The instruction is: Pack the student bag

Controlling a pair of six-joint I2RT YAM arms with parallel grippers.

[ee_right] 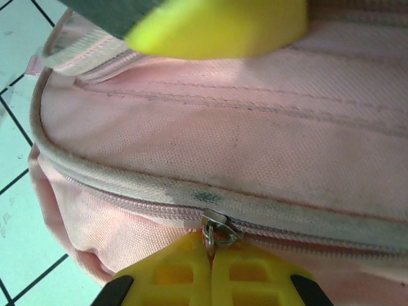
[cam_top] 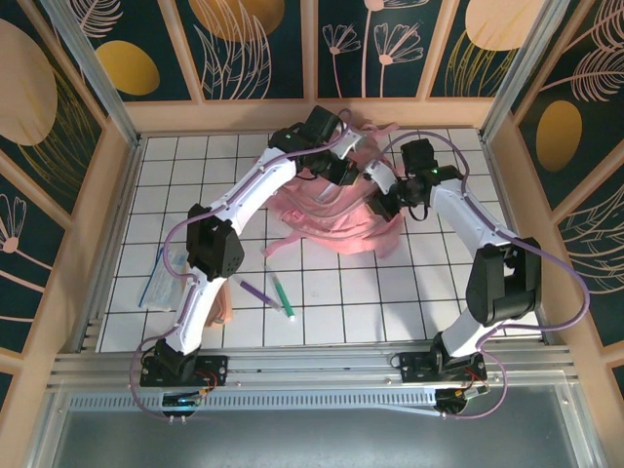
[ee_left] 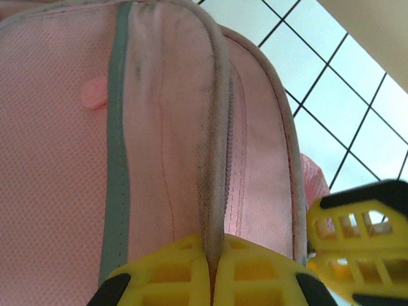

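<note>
**A:** Where is the large pink fabric backpack [cam_top: 336,222]?

**B:** It is slumped at the far middle of the white tiled tabletop [cam_top: 175,185], with both arms reaching over it. Nearer the bases lie a purple marker [cam_top: 256,291] and a green marker [cam_top: 282,296], well apart from the bag. A clear flat packet [cam_top: 159,283] sits out at the left.

**A:** And the jaws?

**B:** Both pairs are closed. The left jaws pinch a raised ridge of the backpack's [ee_left: 159,127] fabric, just beside a zip line that runs straight away from them. The right jaws grip the small metal zipper pull [ee_right: 217,231] at the edge of the bag's [ee_right: 223,115] curved panel.

**A:** Which relation decides the next move?

**B:** I'd say it is the zip track against the right jaws. The track crosses in front of them from side to side, following the bag's rounded edge. So the pull would have to travel sideways along that curve, not straight back toward the arm. I can't tell which side of the pull is already parted.

**A:** Which arm is nearer?

**B:** Both touch the bag and sit just beside each other. Each wrist camera catches a yellow finger of the other arm. The right holds the slider. The left looks placed to anchor the cloth.

**A:** Progress?

**B:** Early, I'd judge. The markers and packet lie outside the bag.
</note>
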